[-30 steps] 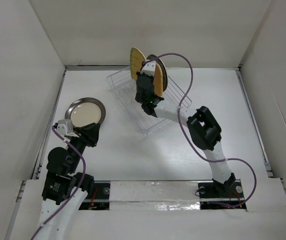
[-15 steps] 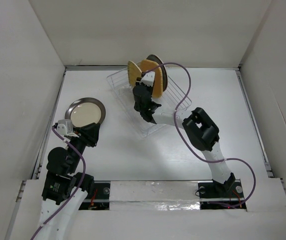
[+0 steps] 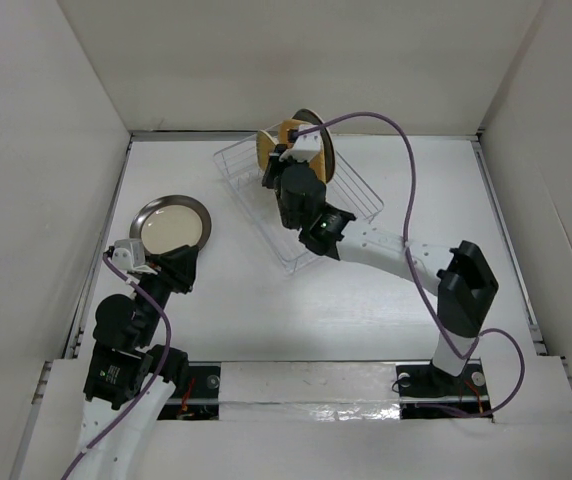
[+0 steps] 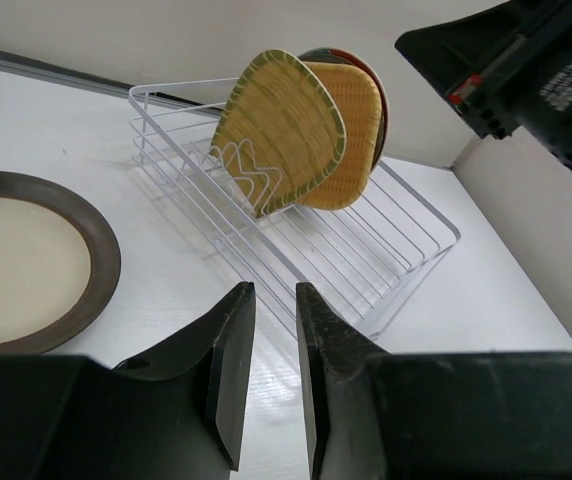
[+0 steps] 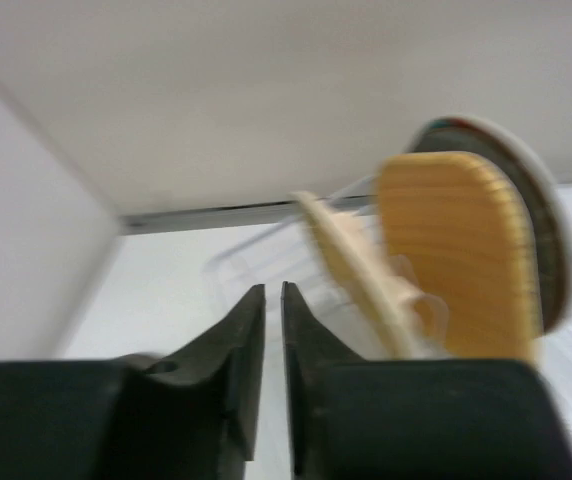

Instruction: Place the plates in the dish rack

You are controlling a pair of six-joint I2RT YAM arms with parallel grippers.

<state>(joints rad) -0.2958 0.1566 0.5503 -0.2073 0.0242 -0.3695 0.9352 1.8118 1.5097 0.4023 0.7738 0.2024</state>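
So far three plates stand on edge in the dish rack [image 4: 386,270], ahead of my right gripper [image 5: 273,330], whose fingers sit nearly together, empty. The cream plate [image 3: 171,224] lies flat just beyond my left gripper [image 4: 266,330], also nearly closed, unloaded.

Rack [image 4: 386,250]: thin white coated wire, smooth. Yellow plate [image 4: 281,125] in rack: ribbed, woven-look, matt. Orange plate [image 4: 351,130] behind it: finely textured, matt. Cream plate [image 4: 26,260] left of rack: glossy, dark metallic rim. Table [image 3: 266,300]: white, matt.
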